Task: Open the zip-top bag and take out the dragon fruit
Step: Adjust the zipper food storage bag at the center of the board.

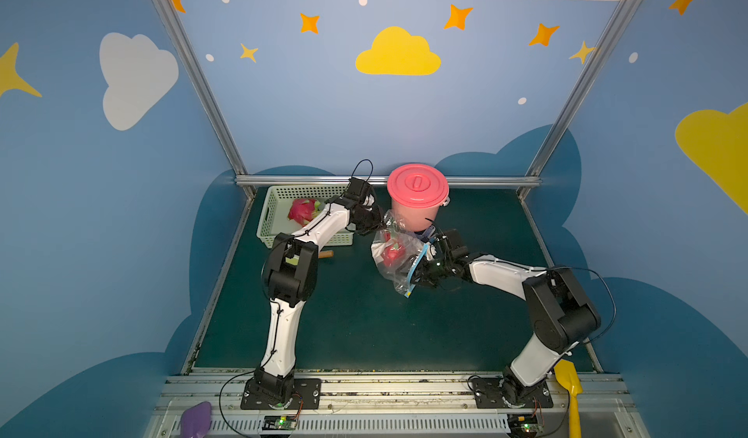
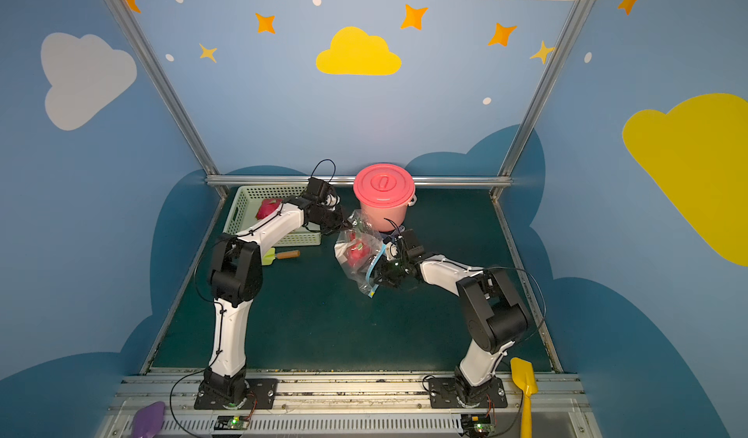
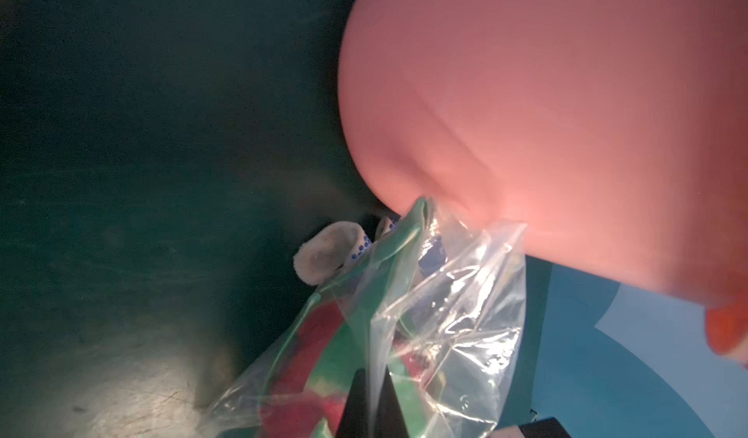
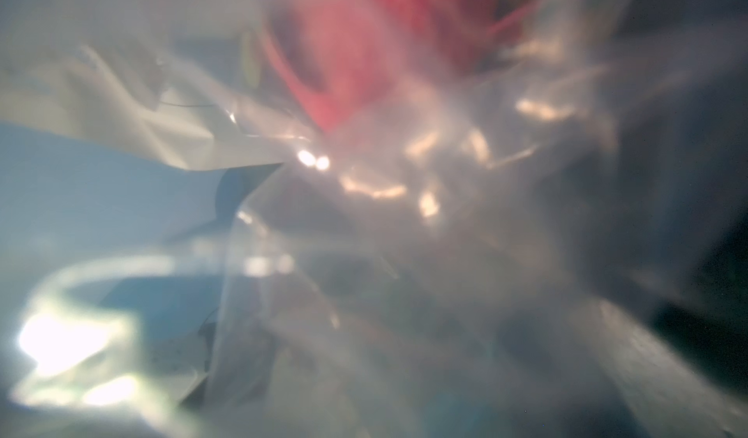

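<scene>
The zip-top bag (image 1: 400, 268) (image 2: 356, 272) hangs crumpled in front of the pink bucket, clear plastic with a light-blue zip strip (image 1: 417, 268) and a yellow slider (image 1: 408, 294) at its near end. A red dragon fruit (image 1: 392, 253) (image 2: 356, 253) shows inside it. My left gripper (image 1: 380, 225) (image 3: 370, 407) is shut on the bag's far edge; film runs between its black fingers. My right gripper (image 1: 421, 272) (image 2: 382, 272) sits at the bag's mouth by the zip strip, fingers spread. Plastic film (image 4: 404, 213) blurs the right wrist view, with the fruit (image 4: 364, 51) as a red smear behind it.
A lidded pink bucket (image 1: 417, 197) (image 3: 526, 112) stands right behind the bag. A pale green basket (image 1: 267, 213) at the back left holds another dragon fruit (image 1: 302, 210). A wooden-handled tool (image 2: 287, 255) lies beside it. A white blue-dotted cloth (image 3: 324, 249) lies at the foot of the bucket.
</scene>
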Robot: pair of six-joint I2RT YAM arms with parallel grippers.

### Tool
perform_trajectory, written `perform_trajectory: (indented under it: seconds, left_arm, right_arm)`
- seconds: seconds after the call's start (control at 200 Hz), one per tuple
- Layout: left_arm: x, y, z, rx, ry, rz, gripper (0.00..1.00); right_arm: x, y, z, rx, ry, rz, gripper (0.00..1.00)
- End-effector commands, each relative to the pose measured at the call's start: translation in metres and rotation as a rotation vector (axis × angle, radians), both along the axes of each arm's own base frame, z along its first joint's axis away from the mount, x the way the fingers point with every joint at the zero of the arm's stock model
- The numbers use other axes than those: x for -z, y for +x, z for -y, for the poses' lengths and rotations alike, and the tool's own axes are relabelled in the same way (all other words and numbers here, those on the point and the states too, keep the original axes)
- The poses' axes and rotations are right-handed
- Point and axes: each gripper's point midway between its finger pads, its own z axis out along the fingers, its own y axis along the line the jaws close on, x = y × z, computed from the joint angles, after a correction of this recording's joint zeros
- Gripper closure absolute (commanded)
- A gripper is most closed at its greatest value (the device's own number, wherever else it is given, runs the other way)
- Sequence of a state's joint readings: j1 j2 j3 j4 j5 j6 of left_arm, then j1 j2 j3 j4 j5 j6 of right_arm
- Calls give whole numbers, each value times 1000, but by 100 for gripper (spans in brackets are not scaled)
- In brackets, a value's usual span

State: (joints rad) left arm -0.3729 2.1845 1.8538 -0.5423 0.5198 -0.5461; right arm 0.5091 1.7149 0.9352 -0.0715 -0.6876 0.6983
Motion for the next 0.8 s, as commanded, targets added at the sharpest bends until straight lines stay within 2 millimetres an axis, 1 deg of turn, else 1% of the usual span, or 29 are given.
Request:
perform_trajectory:
  seconds: [0.0,0.06,0.11,0.16,0.22,0.285,0.36,0.416,0.476,0.526,0.606,0.661,0.721,0.796]
  left_arm:
    - [-44,-19,4,53,-24,63,97]
    - [-66,-28,2,32,-51,91,97]
    - [-84,-39,6,26,-80,110,96]
    - [-101,-54,10,32,-67,125,97]
    - [-118,-75,20,57,-53,151,97]
    - [-125,-95,23,54,-34,135,96]
    - [-125,-111,20,9,-35,89,96]
    - [-130,-124,18,-17,-55,67,96]
    - [-136,-137,20,-6,-45,80,97]
    - [-130,-144,17,4,-5,68,97]
    - [-107,-153,6,-11,32,-4,97]
    - [-95,-157,2,-30,15,-37,96]
    - [-90,-160,2,-47,-34,-56,97]
    - [-69,-165,-5,-62,-17,-92,97]
  right_arm:
    - [-5,7,-4,-7,25,25,17]
    - [-7,12,-6,8,41,38,17]
    - [-8,16,-7,23,66,51,17]
    - [-12,20,-8,44,94,67,17]
    - [-17,25,-10,64,135,97,17]
    - [-21,28,-12,84,171,114,16]
    - [-24,30,-11,107,199,133,16]
    - [-25,29,-10,118,212,143,16]
    - [-30,26,-9,117,228,163,16]
    - [-33,22,-9,112,244,174,15]
    - [-34,17,-9,109,263,181,15]
    - [-35,14,-10,105,278,177,15]
    - [-39,9,-14,82,296,175,15]
    - [-39,1,-20,43,289,169,16]
